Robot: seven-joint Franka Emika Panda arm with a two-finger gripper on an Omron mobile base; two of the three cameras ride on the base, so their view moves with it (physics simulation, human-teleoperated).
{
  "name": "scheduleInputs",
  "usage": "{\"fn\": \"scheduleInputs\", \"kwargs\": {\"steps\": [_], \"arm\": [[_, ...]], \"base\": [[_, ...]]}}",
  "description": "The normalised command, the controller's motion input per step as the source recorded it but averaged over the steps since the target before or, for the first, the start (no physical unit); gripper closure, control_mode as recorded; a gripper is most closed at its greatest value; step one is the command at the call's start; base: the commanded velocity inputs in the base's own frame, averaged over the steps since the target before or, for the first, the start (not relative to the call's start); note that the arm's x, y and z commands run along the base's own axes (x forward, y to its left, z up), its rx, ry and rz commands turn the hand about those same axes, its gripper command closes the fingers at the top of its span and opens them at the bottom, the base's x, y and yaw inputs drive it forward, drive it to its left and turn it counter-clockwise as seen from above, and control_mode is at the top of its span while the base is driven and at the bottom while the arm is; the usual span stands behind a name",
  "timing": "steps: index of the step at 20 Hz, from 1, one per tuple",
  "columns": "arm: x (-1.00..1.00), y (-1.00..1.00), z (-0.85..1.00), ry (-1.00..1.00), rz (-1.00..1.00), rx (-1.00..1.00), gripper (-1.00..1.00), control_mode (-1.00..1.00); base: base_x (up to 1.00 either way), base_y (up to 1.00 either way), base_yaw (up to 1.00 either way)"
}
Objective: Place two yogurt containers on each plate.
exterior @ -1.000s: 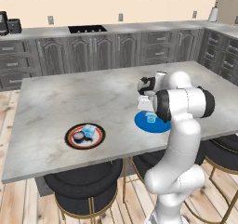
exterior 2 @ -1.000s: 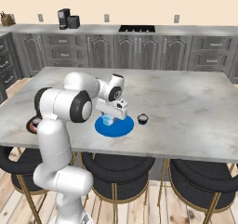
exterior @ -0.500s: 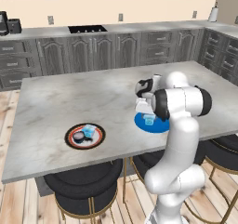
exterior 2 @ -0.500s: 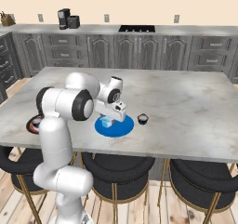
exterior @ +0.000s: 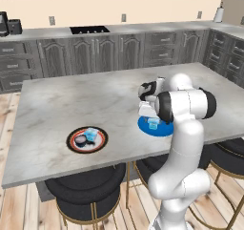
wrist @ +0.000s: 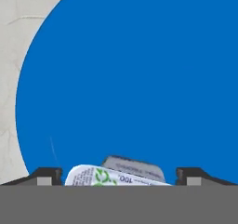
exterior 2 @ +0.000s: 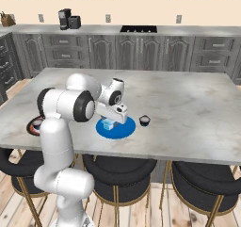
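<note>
- Tool (wrist: 119,179): jaws stand wide apart in the hand view, one dark tip at lower left, the other at lower right. A pale blue yogurt container (wrist: 116,174) sits between them with hardly any gap on either side; nothing gripped.
- Same tool (exterior: 151,115) sits right of centre in the left base view, low over the blue plate (exterior: 164,129); in the right base view it is at centre-left (exterior 2: 113,119).
- Pale blue yogurt container: lies at bottom centre of the hand view, printed face up, long axis running left-right across the frame, roughly along the line between the two tips. In the left base view it (exterior: 153,124) rests on the blue plate, just under the tool.
- Blue plate: flat on the bench (exterior: 71,100), near its front edge; centre of the right base view (exterior 2: 123,129).
- Dark round yogurt container (exterior 2: 145,121): upright on the bench, just right of the blue plate in the right base view, apart from its rim.
- Patterned plate (exterior: 71,145): lower left of the left base view, near the bench's front edge. It carries a dark round tub (exterior: 81,140) and a pale blue tub (exterior: 91,135) side by side.
- Arm pose: rises from the lower part of each base view, elbow bent high, forearm reaching over the bench edge, wrist turned so the hand points down at the blue plate.
</note>
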Motion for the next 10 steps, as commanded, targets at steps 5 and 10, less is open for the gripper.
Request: {"fn": "scheduleInputs", "kwargs": {"steps": [5, 10], "arm": [[0.0, 0.0, 0.01, -0.02, 0.0, 0.0, -1.0, -1.0], [0.0, -0.13, 0.24, -0.12, -0.02, 0.0, -1.0, -1.0]], "base": [[0.0, 0.0, 0.0], [0.0, 0.0, 0.0]]}}
